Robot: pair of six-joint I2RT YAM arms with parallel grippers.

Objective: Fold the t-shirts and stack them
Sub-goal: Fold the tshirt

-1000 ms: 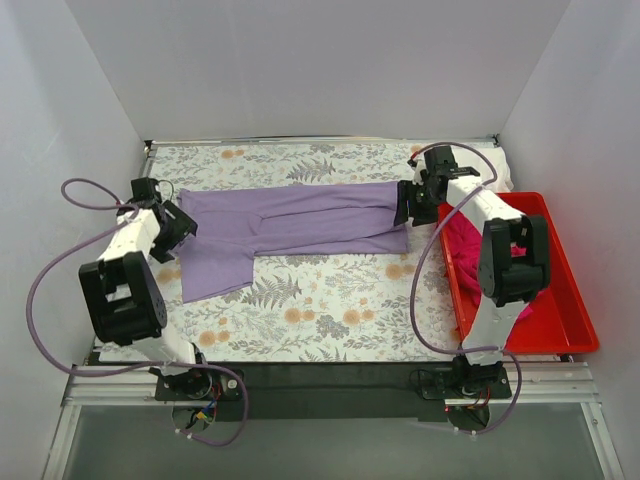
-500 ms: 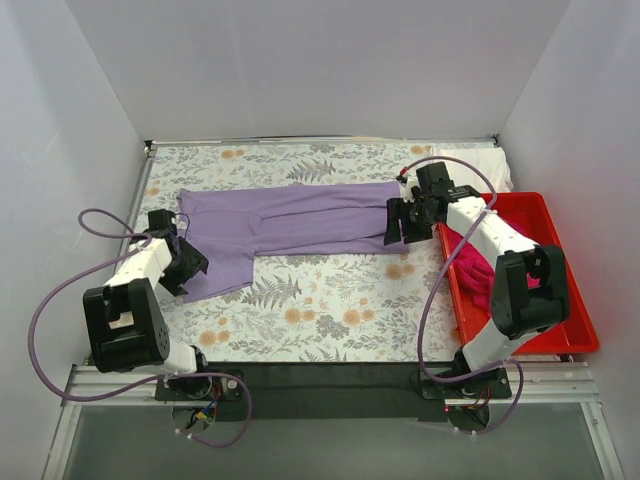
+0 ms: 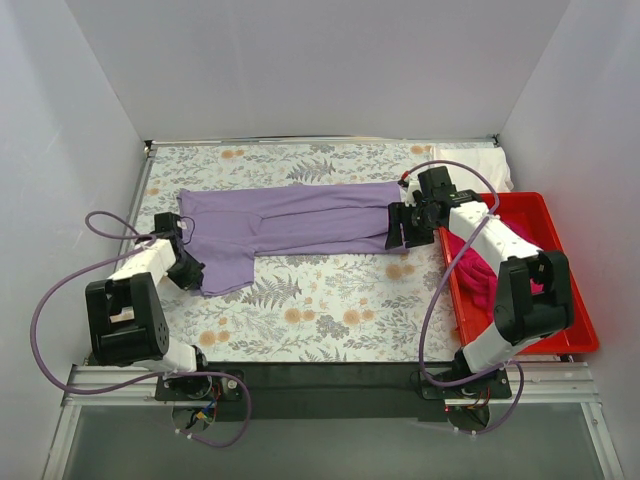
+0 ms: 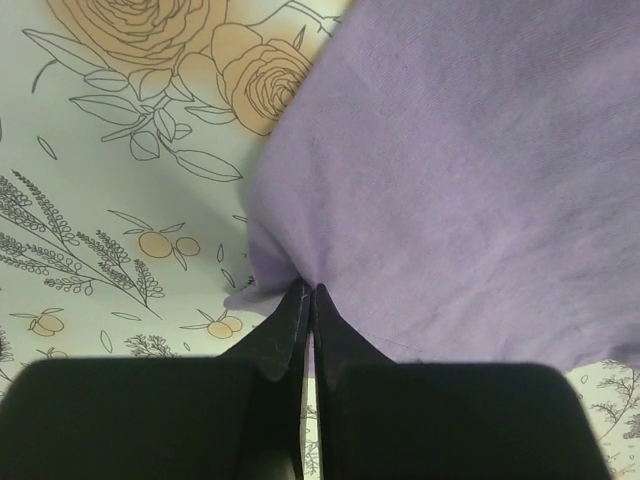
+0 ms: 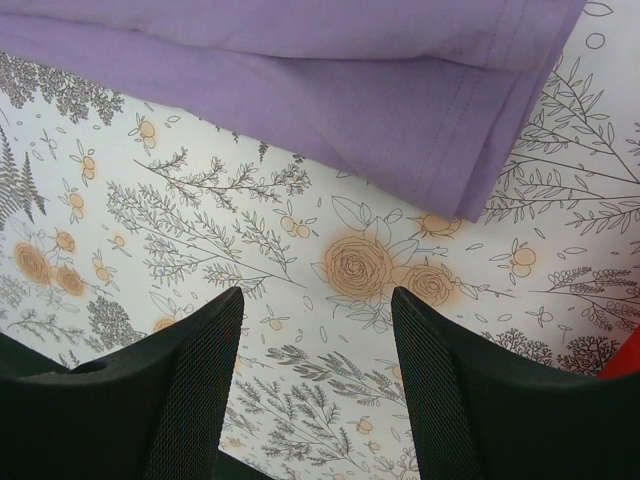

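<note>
The lavender t-shirt (image 3: 290,222) lies folded lengthwise across the floral tablecloth, with a flap hanging toward the near left. My left gripper (image 3: 192,276) sits at that near-left corner. In the left wrist view its fingers (image 4: 307,292) are pinched shut on a pucker of the purple fabric (image 4: 470,180). My right gripper (image 3: 401,236) hovers just off the shirt's right end. In the right wrist view it (image 5: 315,305) stands open over bare tablecloth, with the shirt's hemmed corner (image 5: 450,150) ahead of it. A magenta t-shirt (image 3: 476,268) is bunched in the red bin. A white t-shirt (image 3: 488,163) lies at the back right.
The red plastic bin (image 3: 562,300) stands along the table's right side, next to the right arm. White walls close in the table on the left, back and right. Purple cables loop off both arms.
My left gripper slid nearer along the shirt's left edge to its near corner and shut on the fabric. My right gripper dropped a little nearer, just off the shirt's right end, staying open.
</note>
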